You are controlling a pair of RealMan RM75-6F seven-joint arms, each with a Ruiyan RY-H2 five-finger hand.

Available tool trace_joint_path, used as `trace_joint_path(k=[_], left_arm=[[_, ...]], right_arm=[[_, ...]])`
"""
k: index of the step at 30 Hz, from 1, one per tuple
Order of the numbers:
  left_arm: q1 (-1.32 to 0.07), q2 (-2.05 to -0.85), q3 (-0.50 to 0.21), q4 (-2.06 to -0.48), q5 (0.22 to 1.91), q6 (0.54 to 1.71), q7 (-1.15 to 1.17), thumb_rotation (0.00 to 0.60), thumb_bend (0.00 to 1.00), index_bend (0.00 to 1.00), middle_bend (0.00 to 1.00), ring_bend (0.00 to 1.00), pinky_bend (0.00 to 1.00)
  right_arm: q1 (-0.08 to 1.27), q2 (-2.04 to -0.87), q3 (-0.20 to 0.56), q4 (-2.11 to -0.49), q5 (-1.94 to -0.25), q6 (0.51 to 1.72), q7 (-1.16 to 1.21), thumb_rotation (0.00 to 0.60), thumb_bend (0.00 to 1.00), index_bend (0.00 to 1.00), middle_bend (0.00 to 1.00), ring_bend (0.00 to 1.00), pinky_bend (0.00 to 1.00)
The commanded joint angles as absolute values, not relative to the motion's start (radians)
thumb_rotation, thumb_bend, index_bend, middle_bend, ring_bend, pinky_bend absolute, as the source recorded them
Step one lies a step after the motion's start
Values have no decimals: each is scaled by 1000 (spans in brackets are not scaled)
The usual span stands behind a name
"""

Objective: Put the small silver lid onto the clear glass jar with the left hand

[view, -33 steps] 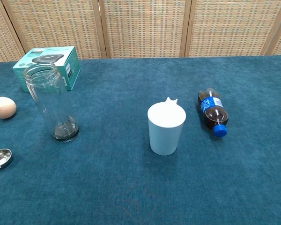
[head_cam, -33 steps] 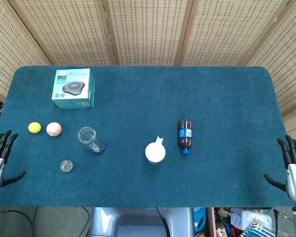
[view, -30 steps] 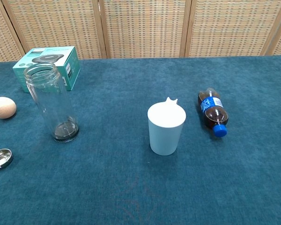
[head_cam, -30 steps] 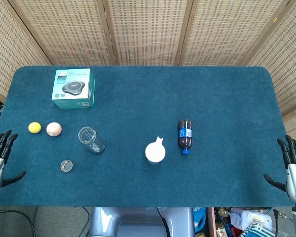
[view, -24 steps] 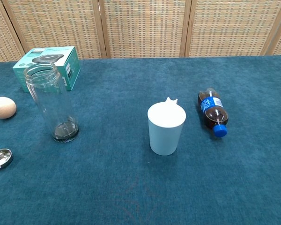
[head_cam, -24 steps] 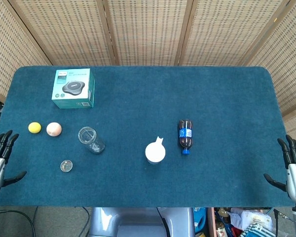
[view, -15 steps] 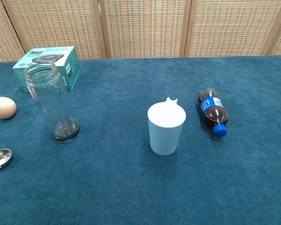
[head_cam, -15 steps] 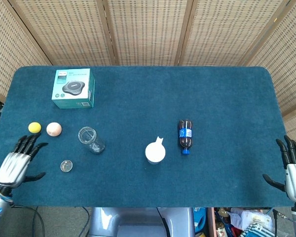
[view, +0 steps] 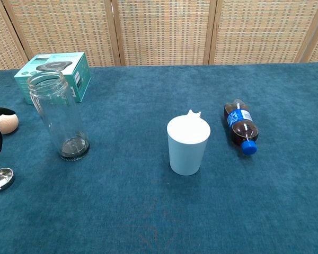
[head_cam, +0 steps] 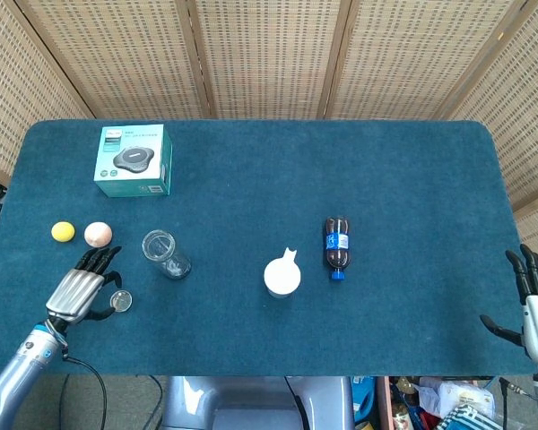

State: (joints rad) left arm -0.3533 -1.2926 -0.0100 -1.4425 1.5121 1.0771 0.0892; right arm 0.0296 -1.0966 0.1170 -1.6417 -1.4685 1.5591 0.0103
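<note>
Hovering over the table (head_cam: 251,161), the left robot hand (head_cam: 79,288) has its fingers spread and empty; the lid (head_cam: 120,301) lies just right of it, the jar (head_cam: 165,253) upright beyond the lid. Far right, the right robot hand (head_cam: 536,309) is splayed, holding nothing.

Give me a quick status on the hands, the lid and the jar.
Left hand open, beside small silver lid, not gripping. Right hand open at table edge. Clear glass jar upright, uncapped. Nothing between lid and jar.
</note>
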Motion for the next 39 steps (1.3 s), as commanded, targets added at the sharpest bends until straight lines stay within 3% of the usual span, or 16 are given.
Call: trace_joint_path(k=[1,15,39], left_arm=[[-372,-1317,6,-1387,1550,1076,103,600,267,473,0,0,0],[-392,-1369,40,-1291,1568,1068,79,600,349,517,0,0,0],[-410,-1405,49,-1255,1533,1044,79,600,401,574,0,0,0]], right_arm=[[31,-1095,117,-1642,-1467,1556,12,600,0,0,0,0,0],[34,-1092,118,-1643,-1456,1545,15,600,0,0,0,0,0],[37,-1091,118,-1639,-1449,1534,23,600,0,0,0,0,0]])
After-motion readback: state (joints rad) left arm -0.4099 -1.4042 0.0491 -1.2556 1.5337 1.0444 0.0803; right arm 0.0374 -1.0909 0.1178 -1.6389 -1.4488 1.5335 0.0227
